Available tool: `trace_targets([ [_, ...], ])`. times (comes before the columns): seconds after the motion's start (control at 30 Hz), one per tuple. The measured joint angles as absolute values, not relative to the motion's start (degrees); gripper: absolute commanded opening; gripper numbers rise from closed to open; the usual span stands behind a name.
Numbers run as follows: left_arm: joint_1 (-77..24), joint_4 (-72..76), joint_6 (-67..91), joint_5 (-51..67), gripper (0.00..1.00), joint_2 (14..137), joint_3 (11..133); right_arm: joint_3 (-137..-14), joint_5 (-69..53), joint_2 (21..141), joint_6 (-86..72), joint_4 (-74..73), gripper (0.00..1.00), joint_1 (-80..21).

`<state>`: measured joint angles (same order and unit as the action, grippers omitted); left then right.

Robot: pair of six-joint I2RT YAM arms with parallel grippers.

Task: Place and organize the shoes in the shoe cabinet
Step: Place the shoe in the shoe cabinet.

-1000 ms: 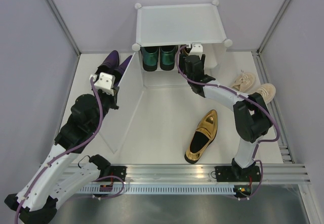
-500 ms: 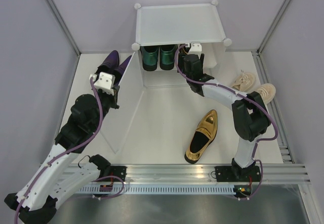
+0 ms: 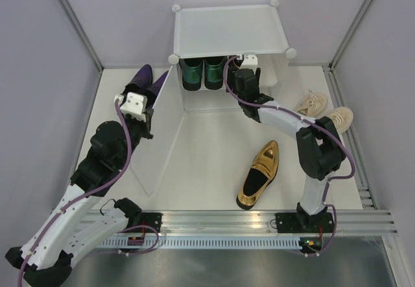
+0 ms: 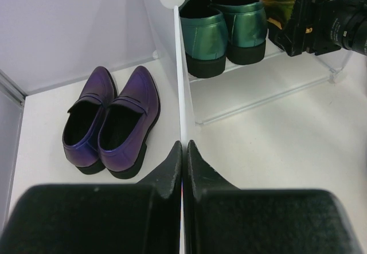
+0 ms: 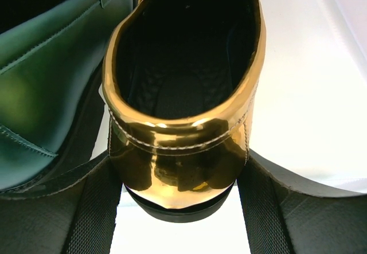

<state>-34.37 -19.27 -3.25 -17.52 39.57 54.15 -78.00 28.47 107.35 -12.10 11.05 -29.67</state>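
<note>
The white shoe cabinet [image 3: 227, 31] stands at the back. My left gripper [image 3: 146, 124] is shut on the edge of its open frosted door panel [image 4: 180, 82], as the left wrist view [image 4: 184, 151] shows. My right gripper [image 3: 237, 68] is shut on the heel of a gold loafer [image 5: 183, 151], which sits on the cabinet shelf beside the green loafers [image 3: 204, 72]. The green pair also shows in the right wrist view [image 5: 40, 65]. The other gold loafer [image 3: 259, 173] lies on the floor. The purple shoes [image 3: 144, 80] stand left of the door. The beige sneakers [image 3: 327, 109] lie at the right.
The open door panel [image 3: 162, 138] slants from the cabinet's left corner toward the left arm. Grey walls close the space left, back and right. A metal rail [image 3: 259, 219] runs along the near edge.
My right gripper has pushed a little farther into the cabinet with the gold loafer. The left arm and door have not moved.
</note>
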Motion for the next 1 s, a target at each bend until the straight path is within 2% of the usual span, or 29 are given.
trace_targets([
  [0.53,-35.9,-19.4,-3.3,-17.5,0.02,38.2,54.0,-80.6,28.8,109.4,-11.7,10.7,0.23,-30.2],
  [0.63,-35.9,-19.4,-3.3,-17.5,0.02,38.2,54.0,-80.7,28.8,109.5,-11.7,10.6,0.39,-30.2],
  [0.73,-36.1,-19.4,-3.3,-17.5,0.02,38.2,54.0,-80.7,28.8,109.5,-11.7,10.6,0.51,-30.2],
  [1.0,-36.1,-19.4,-3.3,-17.5,0.02,38.2,54.0,-80.7,28.8,109.5,-11.7,10.5,0.70,-30.2],
])
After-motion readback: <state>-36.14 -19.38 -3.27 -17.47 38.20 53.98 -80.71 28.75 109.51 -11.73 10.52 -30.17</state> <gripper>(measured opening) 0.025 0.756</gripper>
